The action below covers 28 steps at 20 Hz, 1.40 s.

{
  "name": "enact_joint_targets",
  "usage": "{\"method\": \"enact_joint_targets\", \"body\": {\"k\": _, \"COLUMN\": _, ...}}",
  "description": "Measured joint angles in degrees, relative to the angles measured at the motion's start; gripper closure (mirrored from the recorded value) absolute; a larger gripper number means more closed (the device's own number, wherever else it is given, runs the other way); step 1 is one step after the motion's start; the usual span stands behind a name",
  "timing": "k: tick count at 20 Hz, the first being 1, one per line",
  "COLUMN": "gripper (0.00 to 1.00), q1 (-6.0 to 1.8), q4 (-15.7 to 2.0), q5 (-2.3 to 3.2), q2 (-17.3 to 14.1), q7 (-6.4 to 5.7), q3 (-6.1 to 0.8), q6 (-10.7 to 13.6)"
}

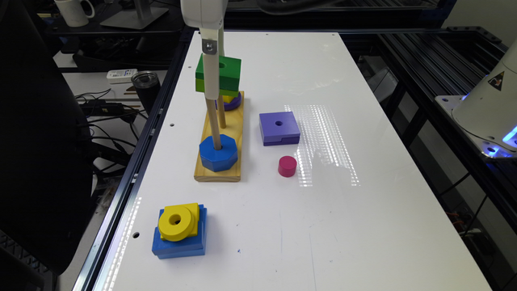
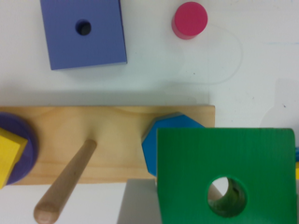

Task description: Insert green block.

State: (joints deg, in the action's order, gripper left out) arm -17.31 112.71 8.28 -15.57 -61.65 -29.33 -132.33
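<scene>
The green block [image 1: 226, 74], dark green over a lime lower layer, hangs in the air above the wooden peg base [image 1: 220, 171] with my gripper [image 1: 217, 87] shut on it. In the wrist view the green block [image 2: 252, 163] sits close to the camera, with a grey finger [image 2: 138, 203] against its side. It partly covers the blue octagon [image 2: 150, 142]. A bit of tan wood shows through the block's centre hole. The blue octagon [image 1: 218, 152] sits at the foot of the nearest peg [image 1: 214, 125]. The middle peg [image 2: 65, 186] is bare.
A purple ring [image 1: 233, 103] with a yellow piece sits on the far peg. A purple square block [image 1: 279, 127] and a magenta cylinder [image 1: 287, 166] lie on the white table [image 1: 323, 226] beside the base. A yellow ring on a blue block [image 1: 179, 230] lies near the front.
</scene>
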Motion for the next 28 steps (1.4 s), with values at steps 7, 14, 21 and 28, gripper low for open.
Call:
{"method": "enact_joint_targets", "body": {"k": 7, "gripper": 1.0, "q1": -0.01, "q4": -0.53, "q5": 0.15, "q2": -0.4, "q7": 0.0, "q3": 0.01, "q6": -0.1}}
{"method": "enact_joint_targets", "body": {"k": 14, "gripper": 1.0, "q1": 0.15, "q4": -3.78, "q5": 1.27, "q2": -3.3, "q7": -0.07, "q3": -0.02, "q6": 0.1}}
{"method": "enact_joint_targets", "body": {"k": 21, "gripper": 1.0, "q1": 0.27, "q4": -4.5, "q5": 1.97, "q2": -5.0, "q7": -0.17, "q3": -0.04, "q6": -0.1}}
{"method": "enact_joint_targets", "body": {"k": 28, "gripper": 1.0, "q1": 0.33, "q4": -4.53, "q5": 2.01, "q2": -5.0, "q7": -0.2, "q3": -0.12, "q6": -0.1}}
